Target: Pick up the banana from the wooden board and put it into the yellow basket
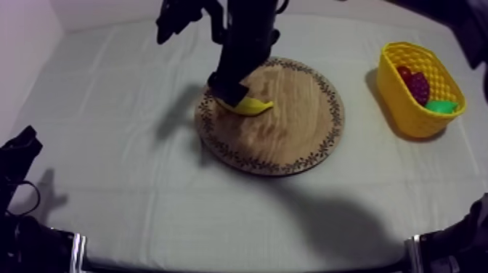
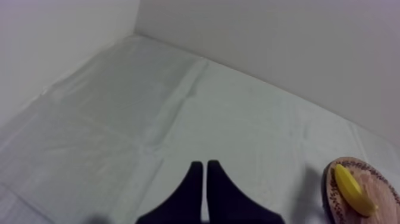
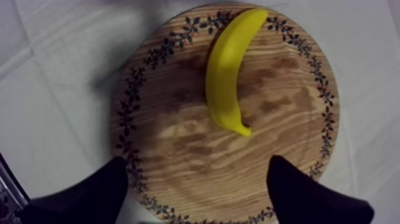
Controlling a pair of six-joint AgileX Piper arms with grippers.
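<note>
The yellow banana (image 1: 250, 106) lies on the left part of the round wooden board (image 1: 290, 138). My right arm comes in from the back, and my right gripper (image 1: 229, 88) hangs over the banana's left end. In the right wrist view its fingers (image 3: 98, 190) are spread wide above the board (image 3: 196, 155). The banana (image 3: 229, 71) lies just beyond them, with nothing between them. The yellow basket (image 1: 407, 109) stands at the right. My left gripper (image 1: 22, 149) rests low at the left, its fingers (image 2: 193, 179) together as a narrow wedge over bare cloth.
A dark red fruit (image 1: 416, 83) and a green fruit (image 1: 441, 107) lie inside the basket. From the left wrist view, the board (image 2: 381, 184) with the banana (image 2: 352, 189) is at the lower right edge, partly cut off. Bare cloth runs between board and basket.
</note>
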